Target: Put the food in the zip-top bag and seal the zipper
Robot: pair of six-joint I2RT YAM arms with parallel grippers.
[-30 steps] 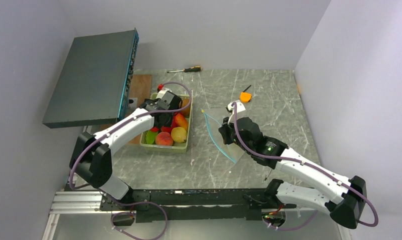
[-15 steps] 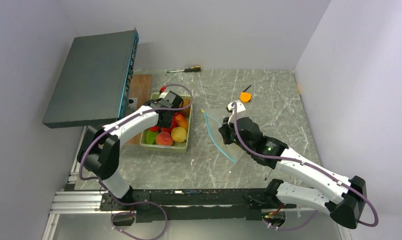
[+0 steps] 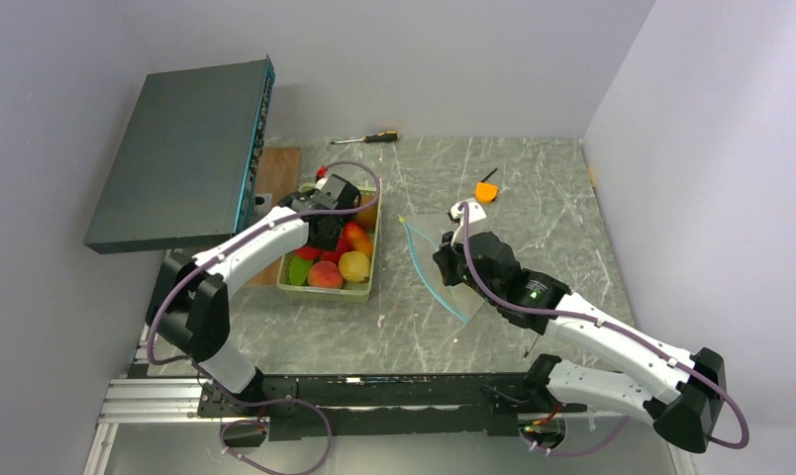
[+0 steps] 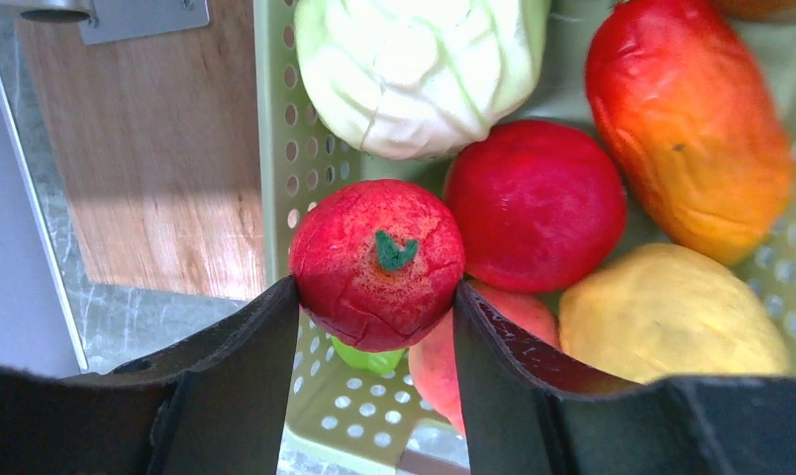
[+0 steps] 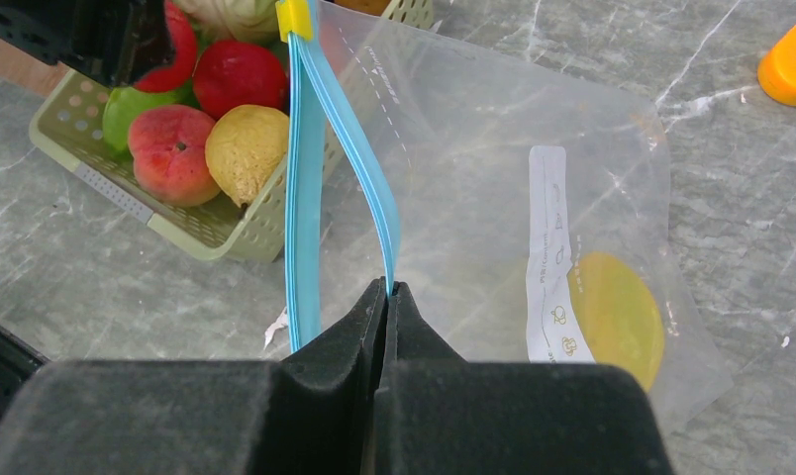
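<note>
The zip-top bag (image 5: 493,148) is lying ahead of the right gripper (image 5: 387,292), its zipper (image 5: 303,198) running lengthwise straight away from the fingers pinching one lip. The left gripper (image 4: 374,289) is clasping a red fruit (image 4: 374,237) between its tips.

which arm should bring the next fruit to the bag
Left: the left gripper has both fingers against the red fruit in the tray; the right gripper is shut on the zipper, holding the bag open.
</note>
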